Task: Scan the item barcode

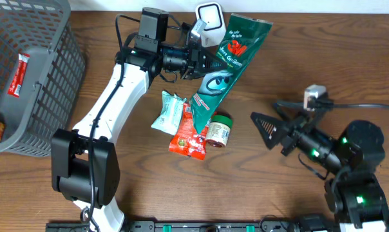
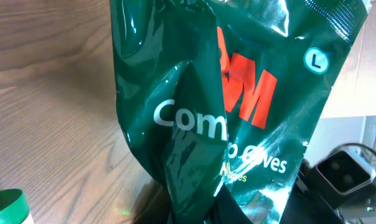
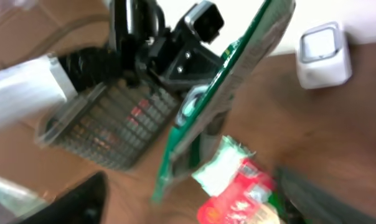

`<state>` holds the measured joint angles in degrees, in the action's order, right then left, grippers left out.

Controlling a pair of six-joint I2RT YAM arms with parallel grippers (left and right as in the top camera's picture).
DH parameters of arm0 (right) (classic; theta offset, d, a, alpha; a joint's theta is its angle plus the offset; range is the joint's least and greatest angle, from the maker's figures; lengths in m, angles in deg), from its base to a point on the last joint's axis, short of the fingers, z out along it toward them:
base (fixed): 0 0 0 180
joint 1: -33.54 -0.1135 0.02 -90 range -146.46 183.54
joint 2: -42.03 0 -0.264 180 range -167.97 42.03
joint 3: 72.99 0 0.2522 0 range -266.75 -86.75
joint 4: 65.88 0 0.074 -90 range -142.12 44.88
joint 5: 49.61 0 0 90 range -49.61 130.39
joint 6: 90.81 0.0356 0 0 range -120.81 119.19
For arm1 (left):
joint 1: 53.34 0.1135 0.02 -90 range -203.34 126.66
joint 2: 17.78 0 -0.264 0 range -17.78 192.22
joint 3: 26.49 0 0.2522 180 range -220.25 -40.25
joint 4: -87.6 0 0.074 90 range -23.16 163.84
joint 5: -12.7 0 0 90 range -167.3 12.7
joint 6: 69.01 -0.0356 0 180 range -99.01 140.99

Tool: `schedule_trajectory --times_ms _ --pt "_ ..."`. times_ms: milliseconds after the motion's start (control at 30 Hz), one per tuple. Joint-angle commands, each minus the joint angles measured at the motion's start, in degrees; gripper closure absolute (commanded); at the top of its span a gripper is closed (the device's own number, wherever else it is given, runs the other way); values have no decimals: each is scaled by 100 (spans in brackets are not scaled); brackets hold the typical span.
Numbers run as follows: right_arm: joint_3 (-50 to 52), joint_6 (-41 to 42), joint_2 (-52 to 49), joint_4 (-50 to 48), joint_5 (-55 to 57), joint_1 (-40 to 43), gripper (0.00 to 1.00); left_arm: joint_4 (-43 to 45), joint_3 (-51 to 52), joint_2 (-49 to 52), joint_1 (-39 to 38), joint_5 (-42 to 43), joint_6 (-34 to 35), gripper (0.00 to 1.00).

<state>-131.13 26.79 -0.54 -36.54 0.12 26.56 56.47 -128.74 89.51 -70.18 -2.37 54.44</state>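
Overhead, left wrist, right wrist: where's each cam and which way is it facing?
Overhead: above the table, looking straight down; both arms show.
Left wrist: on the left arm, close on the green glove bag in its jaws; jaws barely visible.
Right wrist: low on the right arm, facing the left arm and bag; own jaws at bottom corners.
Shared: all three see the bag.

Glossy plastic glove bag (image 2: pixel 238 124), wood-grain table (image 2: pixel 45 124)
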Motion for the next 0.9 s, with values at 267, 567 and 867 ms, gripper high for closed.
schedule_trajectory --times_ms 267,567,867 --pt "-87 1757 -743 -595 385 -503 39 192 -22 -46 -227 -216 114 92" --pt "-87 1792 -1423 -1069 1939 -1681 45 295 -22 -46 -227 -216 68 92" --pt "-87 1598 -1694 -1178 2378 -1873 76 295 -22 -46 -227 -216 68 92"
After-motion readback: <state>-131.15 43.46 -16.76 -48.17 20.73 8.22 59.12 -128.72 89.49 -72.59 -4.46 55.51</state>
